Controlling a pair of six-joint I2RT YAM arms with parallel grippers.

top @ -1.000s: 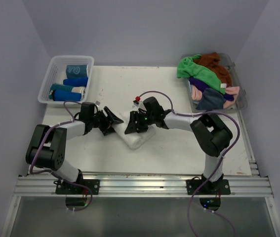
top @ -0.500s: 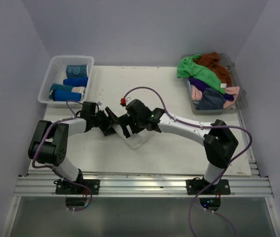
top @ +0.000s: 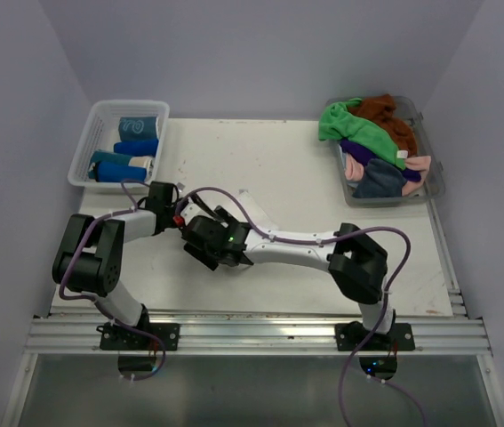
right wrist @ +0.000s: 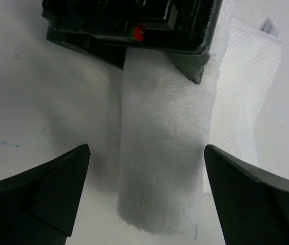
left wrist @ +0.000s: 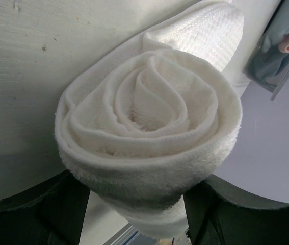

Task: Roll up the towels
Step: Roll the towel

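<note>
A white towel [left wrist: 149, 117] is rolled into a thick spiral, seen end-on in the left wrist view. My left gripper [left wrist: 139, 196] is shut on its near end, a dark finger [left wrist: 65, 204] pressed against each side. In the right wrist view the roll [right wrist: 164, 148] lies lengthwise on the table. Its loose tail [right wrist: 248, 76] is spread flat beside it. My right gripper [right wrist: 147, 150] stands open around the roll's free end without touching it. From above, the right gripper [top: 207, 247] hides most of the roll, close to the left gripper [top: 183, 220].
A white slotted basket [top: 87, 147] at the back left holds rolled blue towels [top: 134, 147]. A clear tub [top: 436, 182] at the back right holds a heap of loose towels, a green one [top: 356, 130] on top. The right arm stretches across the table's middle.
My right gripper has let go of the roll, opened wide and swung left and nearer, ending beside the left gripper. The left gripper has kept its hold.
</note>
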